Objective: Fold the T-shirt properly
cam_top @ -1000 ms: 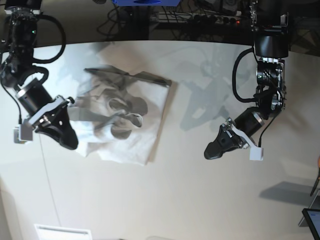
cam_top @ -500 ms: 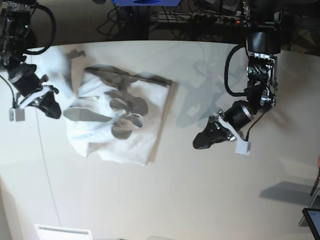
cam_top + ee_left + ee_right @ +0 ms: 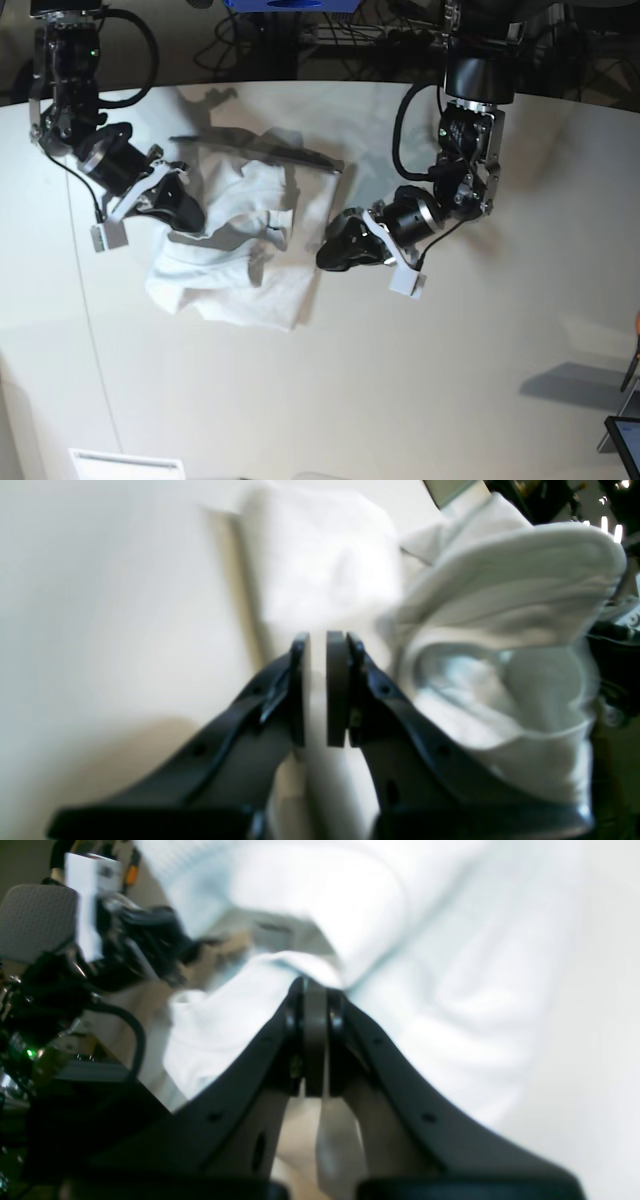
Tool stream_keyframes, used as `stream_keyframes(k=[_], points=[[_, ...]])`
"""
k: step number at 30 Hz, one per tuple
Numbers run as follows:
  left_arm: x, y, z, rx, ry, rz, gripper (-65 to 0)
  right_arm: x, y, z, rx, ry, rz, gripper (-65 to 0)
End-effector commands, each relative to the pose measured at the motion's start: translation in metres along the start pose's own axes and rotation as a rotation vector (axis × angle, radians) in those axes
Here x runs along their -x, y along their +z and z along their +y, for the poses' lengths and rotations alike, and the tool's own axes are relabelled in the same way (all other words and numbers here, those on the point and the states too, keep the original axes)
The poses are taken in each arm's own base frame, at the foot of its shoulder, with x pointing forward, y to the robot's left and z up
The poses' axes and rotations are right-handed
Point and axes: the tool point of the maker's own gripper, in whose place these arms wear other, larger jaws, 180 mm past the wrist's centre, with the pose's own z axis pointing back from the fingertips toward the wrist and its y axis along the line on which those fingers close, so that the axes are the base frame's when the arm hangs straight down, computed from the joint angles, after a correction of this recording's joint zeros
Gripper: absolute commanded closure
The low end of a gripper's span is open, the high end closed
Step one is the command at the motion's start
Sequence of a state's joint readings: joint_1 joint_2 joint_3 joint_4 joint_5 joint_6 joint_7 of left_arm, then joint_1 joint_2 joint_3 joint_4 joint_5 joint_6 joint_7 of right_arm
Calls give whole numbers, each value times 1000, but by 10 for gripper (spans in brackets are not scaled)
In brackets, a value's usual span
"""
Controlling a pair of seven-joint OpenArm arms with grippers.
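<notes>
- Here the T-shirt point(image 3: 240, 245) lies bunched on the tabletop point(image 3: 420, 390), left of centre in the base view — one part is lifted by the right gripper point(image 3: 185, 212), whose jaws are pressed together on cloth, likely to carry a fold across.
- The left gripper point(image 3: 330, 255) hovers just beside the shirt's edge, jaws a slit apart, holding nothing.
- Both wrist views are blurred; sleeves, neck label — not discernible.

Robotics laboratory: two black arms work over a pale bench point(image 3: 400, 400); cable bundles point(image 3: 330, 35) and a power strip point(image 3: 430, 38) lie behind its rear edge.
</notes>
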State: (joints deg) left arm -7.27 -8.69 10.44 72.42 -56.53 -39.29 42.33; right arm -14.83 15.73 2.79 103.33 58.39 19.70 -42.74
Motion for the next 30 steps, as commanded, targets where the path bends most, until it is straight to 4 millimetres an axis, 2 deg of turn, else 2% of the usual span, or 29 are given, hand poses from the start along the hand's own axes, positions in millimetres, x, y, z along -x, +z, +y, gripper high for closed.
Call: stream_keyframes(k=[1, 6, 9, 12, 16, 20, 24, 30], points=[[-20, 0, -5, 23, -29, -52, -50, -13, -3, 8, -25, 6, -33, 0], [-25, 1, -5, 24, -33, -62, -50, -6, -22, 20, -56, -10, 4, 0], [-32, 7, -4, 17, -63, -64, -50, 6, -33, 18, -65, -35, 37, 0], [-38, 14, -4, 12, -99, -64, -50, 28, -47, 25, -87, -67, 75, 0], [-44, 18, -4, 8, -121, -67, -50, 55, -61, 49, -129, -18, 140, 0], [-55, 28, 7, -27, -113, -106, -50, 71, -69, 74, -178, 1, 175, 0], [-62, 34, 13, -45, -110, -129, -50, 43, -65, 94, -227, 70, 114, 0], [-65, 43, 21, -70, -120, -129, -50, -24, -33, 108, -237, 200, -62, 0]])
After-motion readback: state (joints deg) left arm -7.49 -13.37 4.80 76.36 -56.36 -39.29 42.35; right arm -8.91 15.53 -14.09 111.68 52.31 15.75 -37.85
